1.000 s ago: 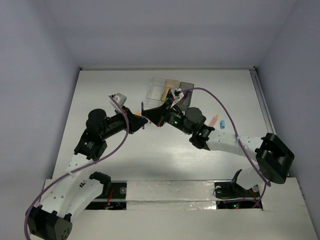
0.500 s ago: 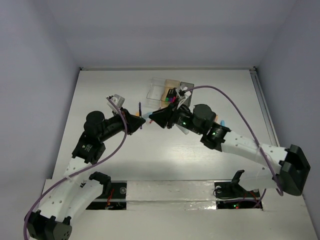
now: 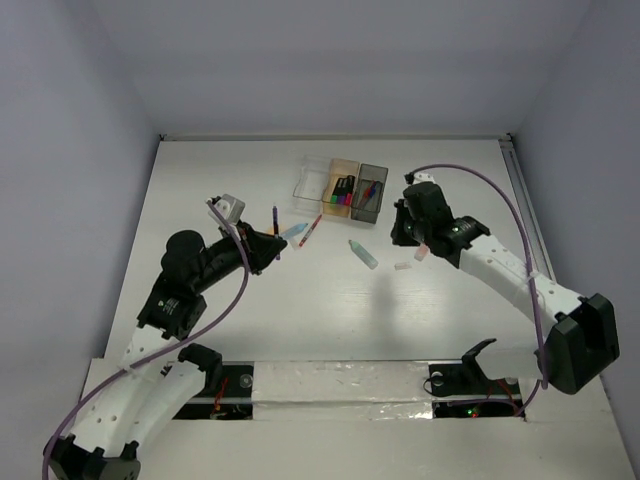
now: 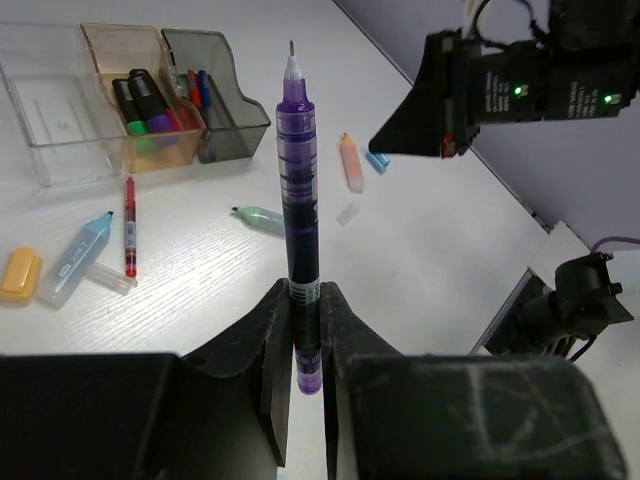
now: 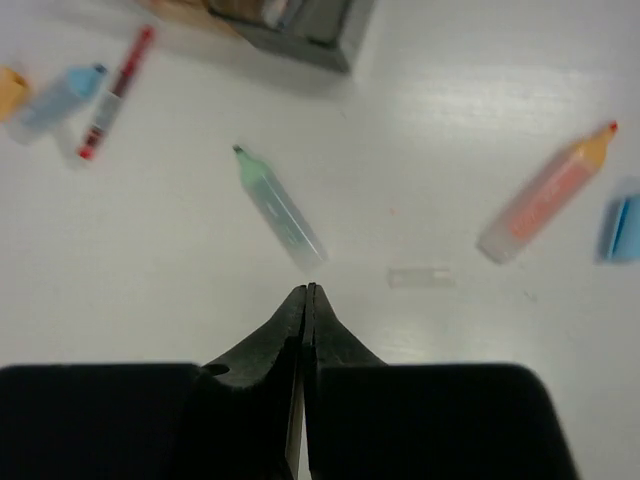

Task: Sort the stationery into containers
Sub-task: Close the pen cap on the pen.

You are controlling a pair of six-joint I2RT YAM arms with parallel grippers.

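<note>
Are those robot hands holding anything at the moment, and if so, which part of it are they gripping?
The left hand pinches a purple pen near its back end, tip pointing away. The right hand is shut on nothing.

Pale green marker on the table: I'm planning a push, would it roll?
The pale green cylindrical plastic marker looks round and smooth, so it probably rolls if nudged sideways. It appears rigid and small, so it is likely light.

Left arm (image 3: 190, 265), right arm (image 3: 497, 262): white perforated links, black joints, purple cable (image 3: 470, 172) each. Left gripper (image 4: 305, 292), right gripper (image 5: 305, 290) matte black.
</note>
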